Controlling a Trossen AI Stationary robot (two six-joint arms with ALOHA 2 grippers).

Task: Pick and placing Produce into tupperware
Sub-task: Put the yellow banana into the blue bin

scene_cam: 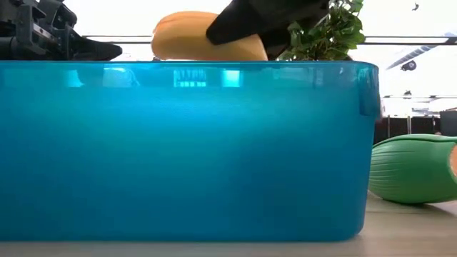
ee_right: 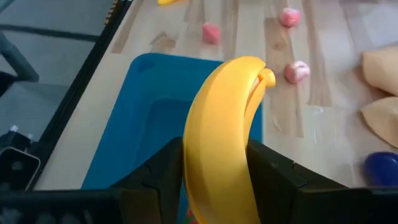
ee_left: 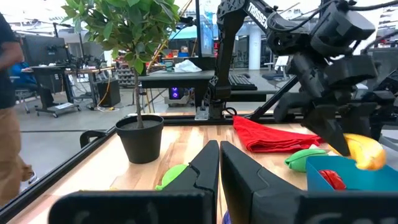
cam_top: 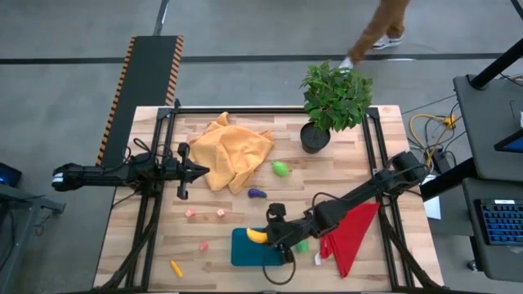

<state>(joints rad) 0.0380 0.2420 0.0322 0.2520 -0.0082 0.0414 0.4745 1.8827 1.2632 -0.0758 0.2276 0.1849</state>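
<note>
My right gripper (ee_right: 214,180) is over the teal tupperware (cam_top: 245,253), shut on the yellow banana (cam_top: 257,235). A red tomato (ee_left: 333,179) lies inside the tupperware. One green piece (scene_cam: 414,168) rests on the table at the tupperware's right side. The other green piece (cam_top: 280,169) and the purple eggplant (cam_top: 257,193) lie farther back. Pink bits (cam_top: 189,213) and the carrot (cam_top: 176,268) sit on the left half. My left gripper (ee_left: 219,168) is shut and hovers by the orange cloth (cam_top: 233,151). My right gripper pinches the banana's middle (ee_right: 217,143) between its two fingers (ee_right: 273,174). It comes slanting down from the table's right side. The banana runs along the fingers, its tip (ee_right: 264,74) reaching past them. It is lifted clear, above the tupperware's rim (scene_cam: 214,66).
A potted plant (cam_top: 331,102) stands at the far right of the table. A red cloth (cam_top: 351,237) lies right of the tupperware, under my right arm. Metal frame rails run along both sides of the table. A person walks on the floor beyond the far edge.
</note>
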